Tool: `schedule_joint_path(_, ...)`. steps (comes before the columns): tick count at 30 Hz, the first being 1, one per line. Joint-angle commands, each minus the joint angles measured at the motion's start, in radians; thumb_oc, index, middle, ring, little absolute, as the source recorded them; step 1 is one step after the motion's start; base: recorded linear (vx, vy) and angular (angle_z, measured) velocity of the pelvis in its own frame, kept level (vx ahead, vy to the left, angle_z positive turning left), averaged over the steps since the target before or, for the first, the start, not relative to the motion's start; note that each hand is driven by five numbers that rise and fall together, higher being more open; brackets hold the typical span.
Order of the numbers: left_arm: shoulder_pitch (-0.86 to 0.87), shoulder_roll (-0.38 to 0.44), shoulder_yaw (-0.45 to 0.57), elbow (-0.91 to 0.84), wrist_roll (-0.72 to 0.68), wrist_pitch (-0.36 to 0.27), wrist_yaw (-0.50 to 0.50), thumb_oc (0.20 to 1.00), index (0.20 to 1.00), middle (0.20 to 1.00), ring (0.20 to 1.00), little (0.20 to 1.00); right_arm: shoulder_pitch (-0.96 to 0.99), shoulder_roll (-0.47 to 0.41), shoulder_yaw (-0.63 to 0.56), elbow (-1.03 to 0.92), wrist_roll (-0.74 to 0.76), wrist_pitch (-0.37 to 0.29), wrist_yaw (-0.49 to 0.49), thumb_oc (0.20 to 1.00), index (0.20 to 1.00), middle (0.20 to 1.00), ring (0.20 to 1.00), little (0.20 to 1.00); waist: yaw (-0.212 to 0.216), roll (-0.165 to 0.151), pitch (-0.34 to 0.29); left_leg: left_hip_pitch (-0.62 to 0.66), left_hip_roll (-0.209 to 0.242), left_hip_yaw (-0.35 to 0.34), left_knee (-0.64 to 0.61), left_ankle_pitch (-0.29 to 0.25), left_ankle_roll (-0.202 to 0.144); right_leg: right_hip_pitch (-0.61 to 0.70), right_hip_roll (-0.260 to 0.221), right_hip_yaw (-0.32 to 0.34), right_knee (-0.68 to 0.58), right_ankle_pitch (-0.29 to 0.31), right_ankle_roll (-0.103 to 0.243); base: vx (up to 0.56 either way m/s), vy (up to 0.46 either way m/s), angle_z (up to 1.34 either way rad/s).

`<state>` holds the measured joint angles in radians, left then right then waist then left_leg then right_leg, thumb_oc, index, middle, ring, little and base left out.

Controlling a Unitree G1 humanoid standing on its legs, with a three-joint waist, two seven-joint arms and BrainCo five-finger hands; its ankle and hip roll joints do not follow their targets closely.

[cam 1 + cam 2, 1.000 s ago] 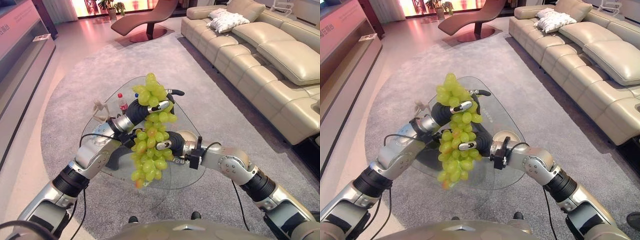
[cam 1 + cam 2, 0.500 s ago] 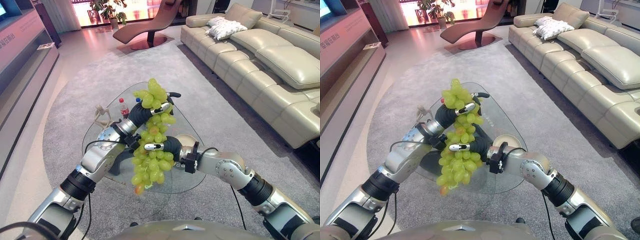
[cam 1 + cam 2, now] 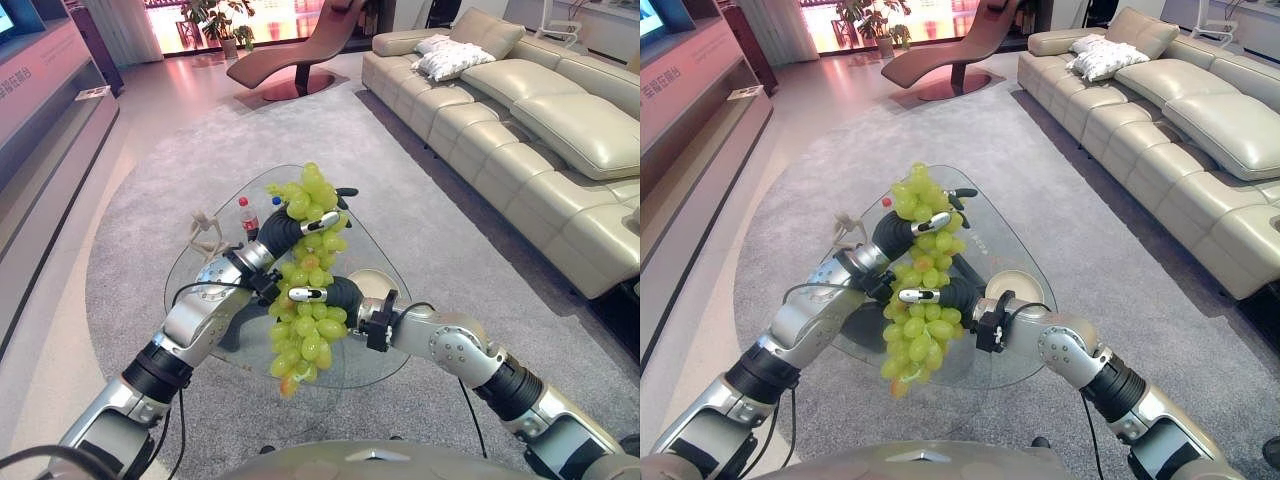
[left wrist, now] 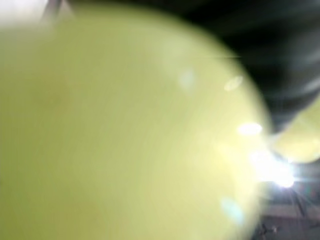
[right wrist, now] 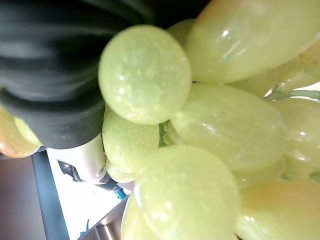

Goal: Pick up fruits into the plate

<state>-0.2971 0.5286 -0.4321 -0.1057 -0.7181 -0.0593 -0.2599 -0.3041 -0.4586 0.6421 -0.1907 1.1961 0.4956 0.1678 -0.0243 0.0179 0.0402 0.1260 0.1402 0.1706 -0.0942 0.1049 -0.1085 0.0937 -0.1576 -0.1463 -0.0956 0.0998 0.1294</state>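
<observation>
Left eye view, left to right: a small figurine (image 3: 205, 232) and a red-capped bottle (image 3: 247, 215) stand on the glass table (image 3: 385, 250). My left hand (image 3: 290, 226) curls around the upper part of the green grape bunch (image 3: 305, 300); my right hand (image 3: 322, 293) grips its middle. Just right, a beige plate (image 3: 375, 282) sits on the glass.

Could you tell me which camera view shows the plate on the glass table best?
The right eye view: the plate lies in plain sight beside the right hand. In the left eye view the right wrist covers part of it. The wrist views show grapes up close.
</observation>
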Motion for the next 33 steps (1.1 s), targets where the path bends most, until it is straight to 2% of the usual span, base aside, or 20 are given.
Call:
schedule_joint_path(1,-0.055,0.005,0.014,-0.002,-0.038,-0.004,-0.025,1.000,1.000,1.000,1.000,1.000,-0.081,0.111,-0.094,-0.096,0.108,-0.111,0.009,0.200,0.200,0.200,0.200,0.200,0.009,-0.019,0.038,0.011,-0.021,0.003,0.023,-0.129,0.018,0.042,-0.009,-0.077,0.036,-0.094,0.010,0.00,0.000,0.00)
schedule_joint_path(5,-0.044,0.013,0.029,0.017,-0.044,0.004,-0.022,1.000,1.000,1.000,1.000,1.000,-0.064,0.100,-0.126,-0.072,0.119,-0.142,0.006,0.200,0.200,0.200,0.200,0.200,0.012,-0.018,0.035,0.009,-0.022,0.000,0.021,-0.128,0.019,0.044,-0.009,-0.082,0.036,-0.095,0.009,0.00,0.000,0.00)
schedule_joint_path(13,0.028,0.053,0.106,0.098,0.054,0.014,-0.035,1.000,1.000,1.000,1.000,1.000,0.004,0.082,-0.247,-0.020,0.124,-0.175,0.011,0.200,0.200,0.200,0.200,0.200,0.016,-0.012,0.033,-0.001,-0.024,-0.006,0.022,-0.127,0.020,0.039,-0.009,-0.091,0.039,-0.098,0.009,0.02,0.016,0.04)
schedule_joint_path(17,0.105,0.057,0.156,0.144,0.098,-0.005,-0.039,1.000,1.000,1.000,1.000,1.000,0.039,0.052,-0.325,0.012,0.119,-0.203,0.013,0.200,0.200,0.200,0.200,0.200,0.022,-0.012,0.046,-0.009,-0.025,-0.006,0.027,-0.128,0.023,0.033,-0.008,-0.092,0.045,-0.102,0.006,0.00,0.007,0.05)
schedule_joint_path(22,0.165,0.045,0.185,0.237,0.168,-0.037,-0.003,1.000,1.000,1.000,1.000,1.000,0.064,0.023,-0.402,0.058,0.113,-0.205,0.005,0.200,0.200,0.200,0.200,0.200,0.023,-0.016,0.056,-0.007,-0.026,-0.008,0.028,-0.131,0.025,0.035,-0.005,-0.094,0.047,-0.107,0.003,0.04,0.004,0.01)
schedule_joint_path(28,0.198,-0.007,0.196,0.454,0.256,-0.062,0.132,1.000,1.000,1.000,1.000,1.000,0.074,-0.021,-0.480,0.208,-0.020,-0.203,-0.019,0.200,0.200,0.200,0.200,0.200,0.028,-0.024,0.089,-0.034,-0.035,-0.020,0.033,-0.131,0.027,0.012,-0.001,-0.098,0.058,-0.114,-0.001,-0.03,-0.007,0.03)
schedule_joint_path(33,0.147,-0.040,0.177,0.706,0.352,-0.038,0.308,1.000,1.000,1.000,1.000,1.000,-0.019,-0.069,-0.470,0.419,-0.235,-0.276,-0.049,0.200,0.200,0.200,0.200,0.200,0.041,-0.041,0.166,-0.099,-0.044,-0.047,0.039,-0.120,0.031,-0.048,0.004,-0.100,0.077,-0.115,-0.004,-0.21,-0.051,0.06)
